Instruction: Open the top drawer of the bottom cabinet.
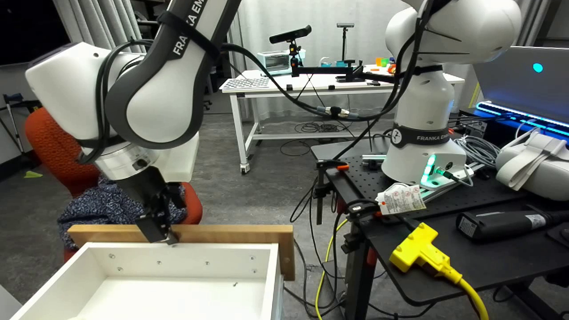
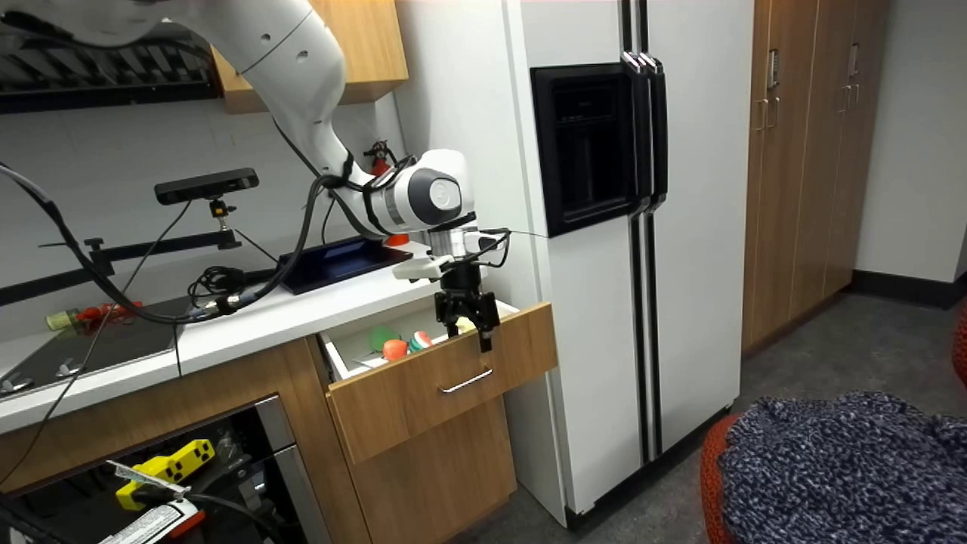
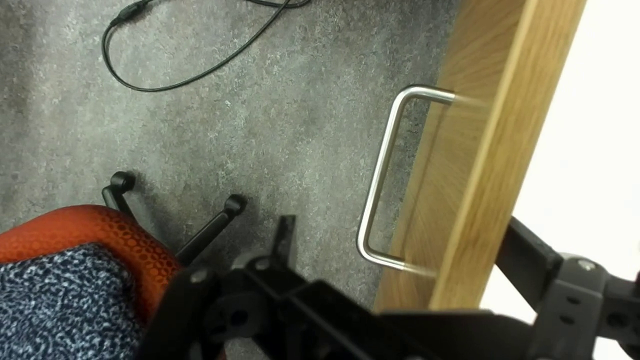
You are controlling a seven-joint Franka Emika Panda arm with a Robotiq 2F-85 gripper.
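Observation:
The top drawer [image 1: 231,234] stands pulled out, with a pale wood front and white inside, in both exterior views; its front [image 2: 400,408] faces the room. My gripper [image 2: 470,338] is at the top edge of the drawer front. In the wrist view my gripper [image 3: 400,227] is open, its fingers wide apart. One finger is on the inner side of the front panel, the other outside over the floor. The inner finger is close to the panel; I cannot tell if it touches. The metal handle [image 3: 377,180] is on the outer face, not gripped.
Small coloured objects [image 2: 396,347] lie in the drawer. A white fridge [image 2: 695,227] stands beside the cabinet. An orange chair [image 1: 193,206] with a dark speckled cloth [image 1: 104,204] is in front of the drawer. A black robot table [image 1: 444,249] with cables stands nearby.

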